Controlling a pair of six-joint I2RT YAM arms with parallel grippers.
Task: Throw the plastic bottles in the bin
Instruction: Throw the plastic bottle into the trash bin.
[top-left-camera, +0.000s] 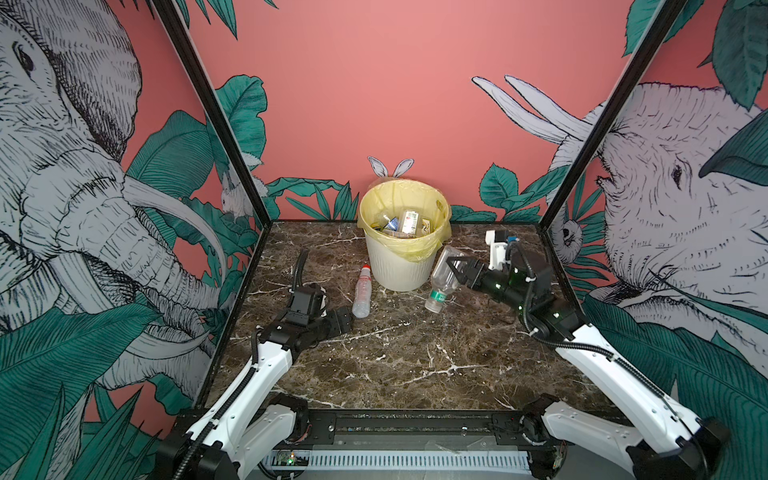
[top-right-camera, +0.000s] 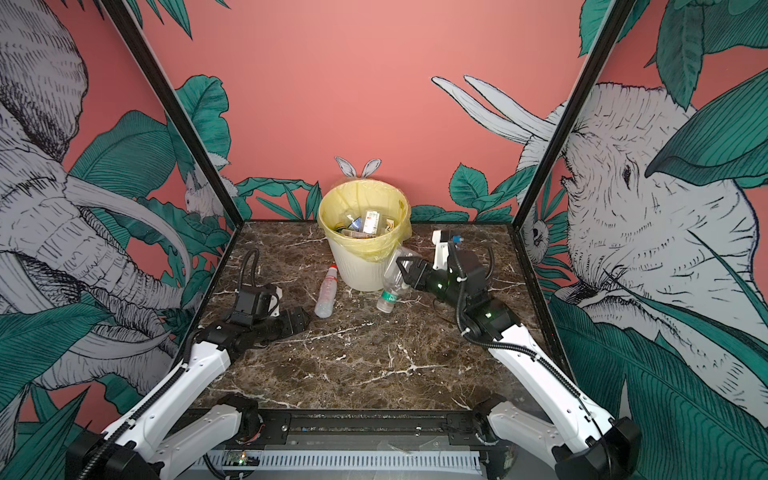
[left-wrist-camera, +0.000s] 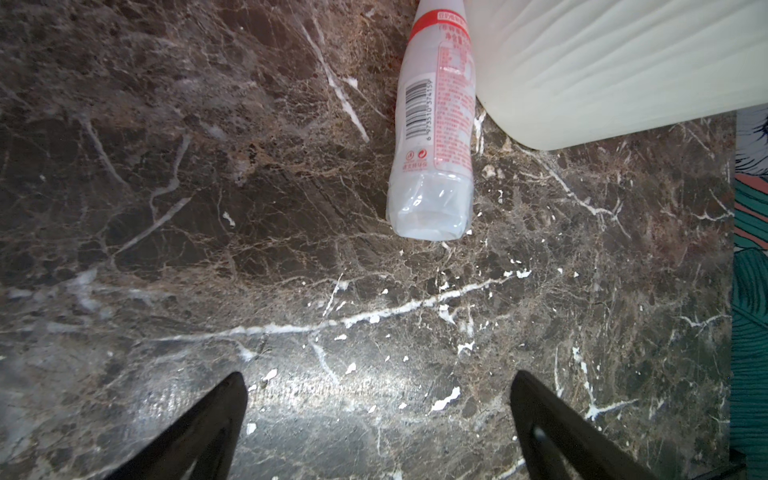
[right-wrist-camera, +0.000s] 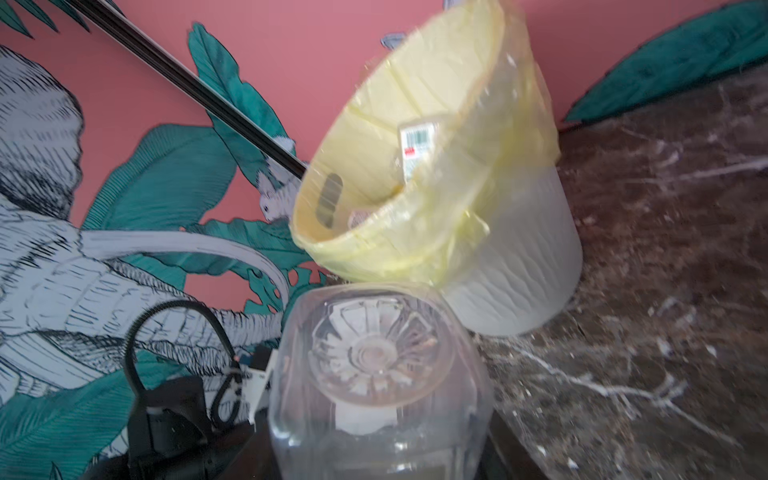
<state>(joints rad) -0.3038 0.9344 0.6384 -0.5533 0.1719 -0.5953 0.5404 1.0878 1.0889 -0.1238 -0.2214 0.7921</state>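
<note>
Gut feeling on these empties: they weigh next to nothing, the thin clear plastic dents if you squeeze hard, and it's probably a bit slick. So I'd grab across the middle of the body, not the tapered neck or the cap, and go easy on the pressure. The right gripper (top-left-camera: 453, 272) does roughly that, with its jaws about half open around the body of a clear bottle (top-left-camera: 435, 296) that has a green label band and a pale cap. The bottle is tilted, cap end down toward the marble table (top-left-camera: 415, 357) and base up, just beside the right side of the bin (top-left-camera: 399, 270). Can't tell if the cap clears the table. The left gripper (left-wrist-camera: 378, 380) is spread wide and empty, low over the table. The other bottle (top-left-camera: 361, 293) lies flat just beyond it, cloudy white with a red cap and red print, right beside the bin's left side, maybe touching. The bin is cream and ribbed with a yellow bag (top-left-camera: 419, 249), at the far middle, and several more bottles (top-left-camera: 405, 222) are already inside.
</note>
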